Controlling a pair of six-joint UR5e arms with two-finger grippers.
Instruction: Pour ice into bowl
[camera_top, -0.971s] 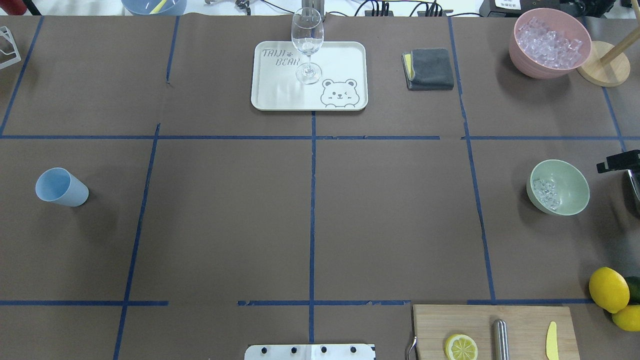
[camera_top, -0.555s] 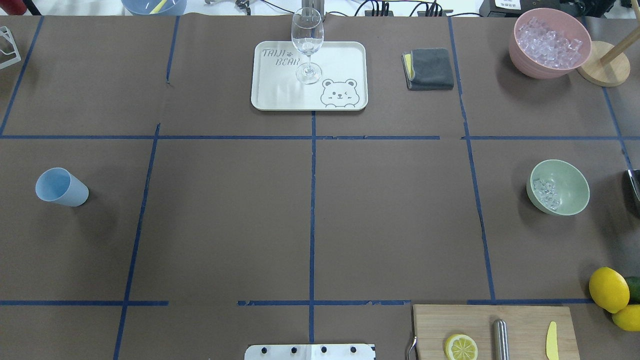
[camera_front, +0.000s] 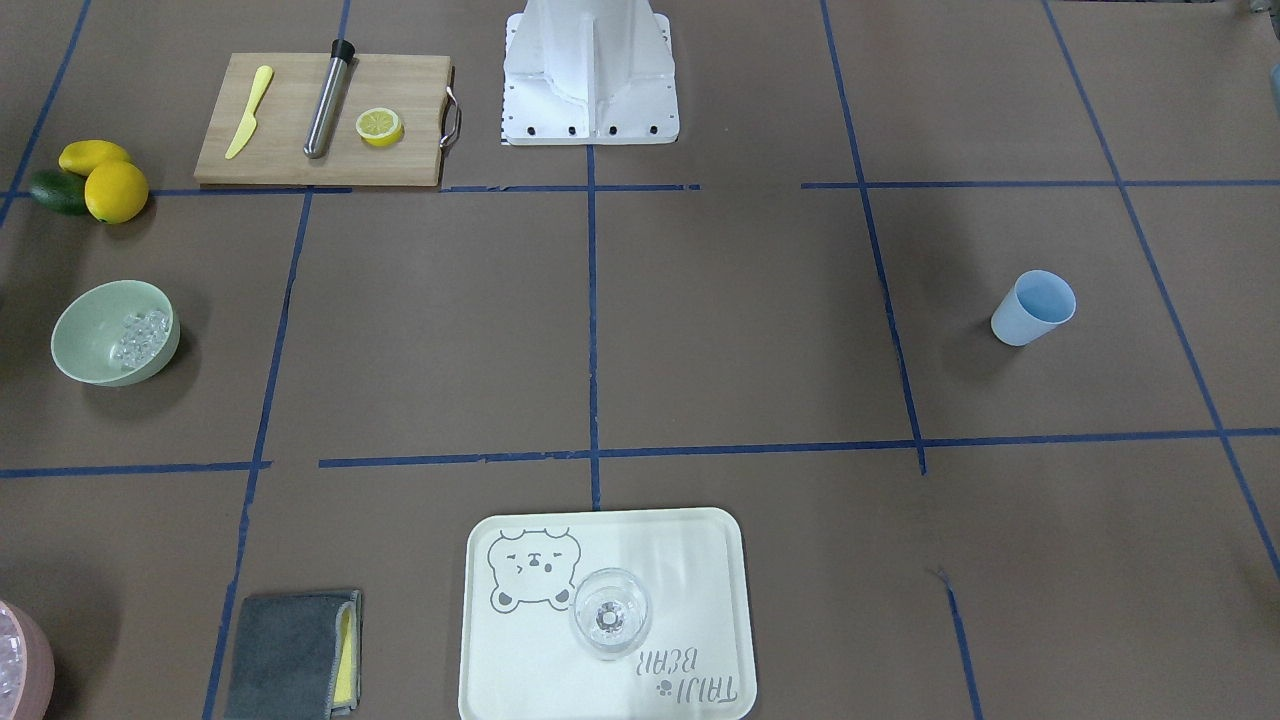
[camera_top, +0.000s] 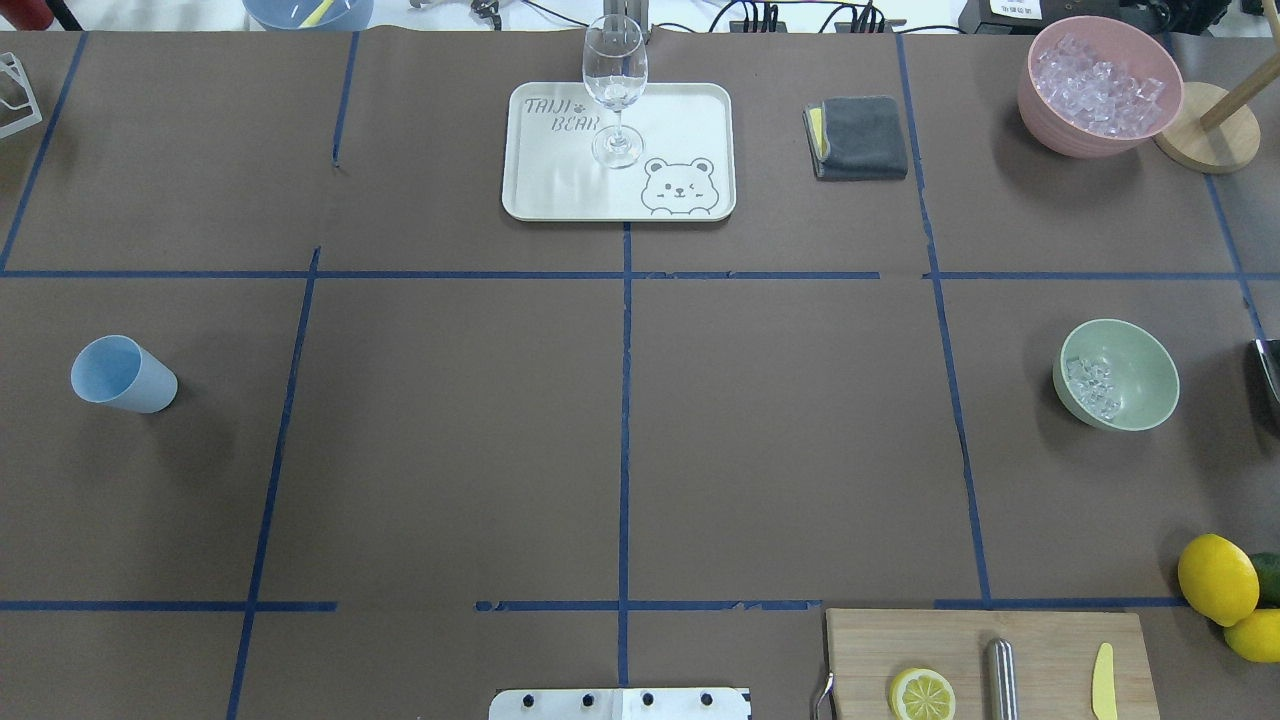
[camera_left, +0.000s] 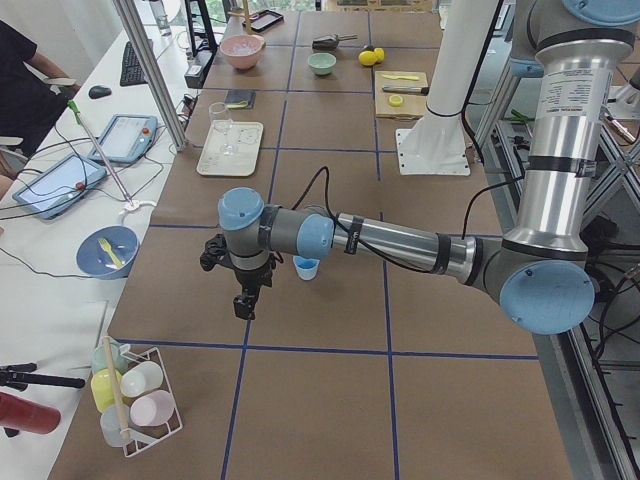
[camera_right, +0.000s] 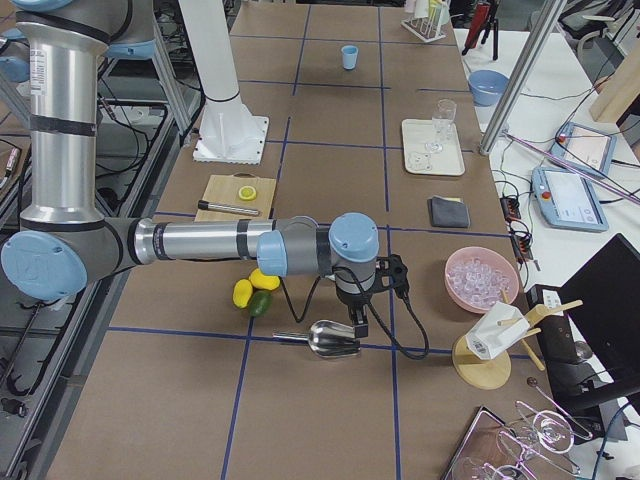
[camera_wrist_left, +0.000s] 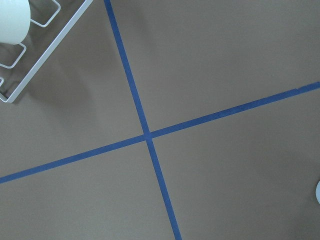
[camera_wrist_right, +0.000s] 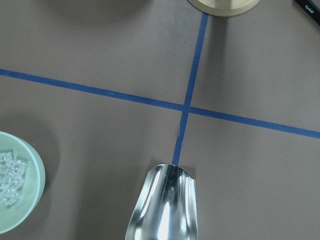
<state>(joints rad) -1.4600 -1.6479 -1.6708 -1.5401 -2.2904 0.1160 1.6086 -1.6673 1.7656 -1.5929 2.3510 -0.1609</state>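
1. Overhead exterior view is showing the ice (camera_top: 1092, 388) sitting inside the sage-green bowl (camera_top: 1150, 392) at the table's right side, so the pouring looks done.
2. The metal scoop (camera_wrist_right: 165, 207) is lying empty near the bowl.
3. The right gripper (camera_right: 360, 326) is hanging over the scoop and the left gripper (camera_left: 243, 304) near the blue cup (camera_left: 306, 268) — whether either is open or closed, I cannot tell.

Shows a brown paper-covered worktop (camera_top: 450, 450) gridded with blue tape lines (camera_top: 625, 400), flanked by a white desk (camera_left: 40, 300) carrying tablets (camera_left: 122, 138); lit brightly, evenly.
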